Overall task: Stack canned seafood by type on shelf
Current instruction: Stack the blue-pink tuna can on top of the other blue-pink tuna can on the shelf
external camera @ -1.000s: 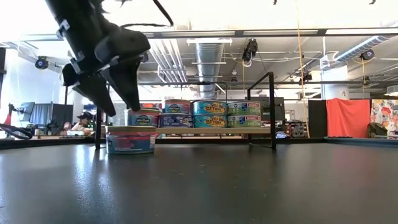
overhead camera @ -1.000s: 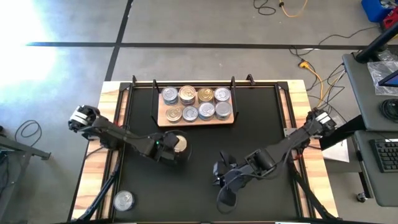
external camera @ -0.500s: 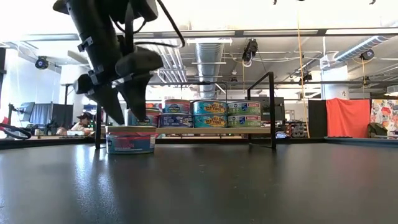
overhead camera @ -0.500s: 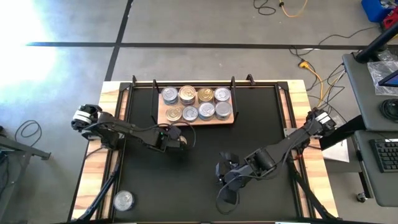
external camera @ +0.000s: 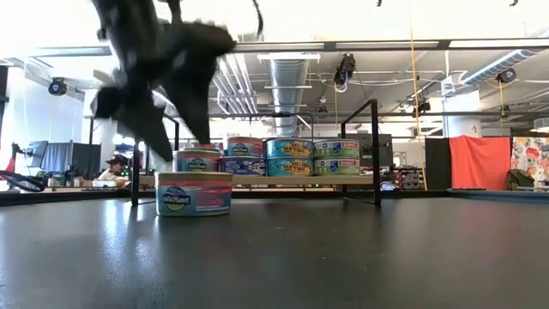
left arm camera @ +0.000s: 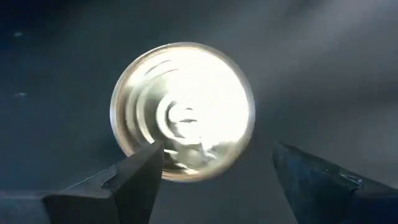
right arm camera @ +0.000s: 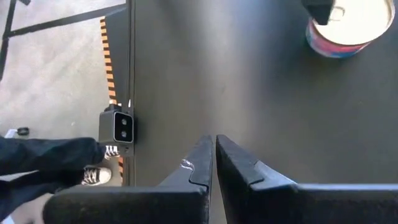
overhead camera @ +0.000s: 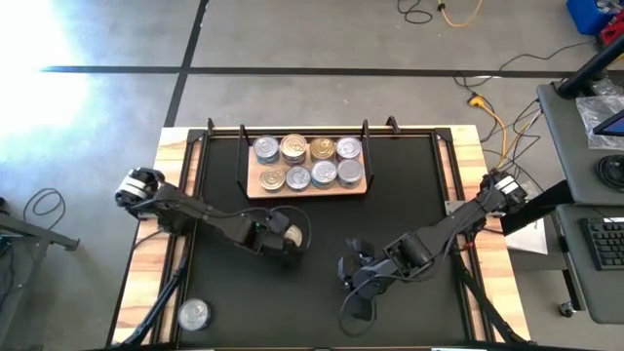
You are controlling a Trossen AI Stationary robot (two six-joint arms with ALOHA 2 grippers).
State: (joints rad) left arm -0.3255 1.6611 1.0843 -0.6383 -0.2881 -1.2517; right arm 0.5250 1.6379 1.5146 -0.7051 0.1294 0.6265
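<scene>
Black table (overhead camera: pixel 409 185): carries shelf, loose tins, both arms.
Shelf (overhead camera: pixel 308 187): light-wood board at far edge, holding eight tins in two rows.
Loose tins: two; target tin (external camera: pixel 194 193) upright on the table just before the shelf, another tin (overhead camera: pixel 194 313) near left front corner.
Left gripper (overhead camera: pixel 283 241): nearer arm, directly above target tin, fingers wide apart, straddling lid, not holding.
Right gripper (right arm camera: pixel 213 163): parked mid-table, fingers pressed together, empty.
Axis: tin vertical, lid up.

The tin (left arm camera: pixel 181 112) has a bright, glossy metal lid with pressed rings and a printed paper-like side label. The table (external camera: pixel 343 249) is dark with a soft sheen, edged in pale wood, and the shelf (overhead camera: pixel 308 186) is light wood too.
</scene>
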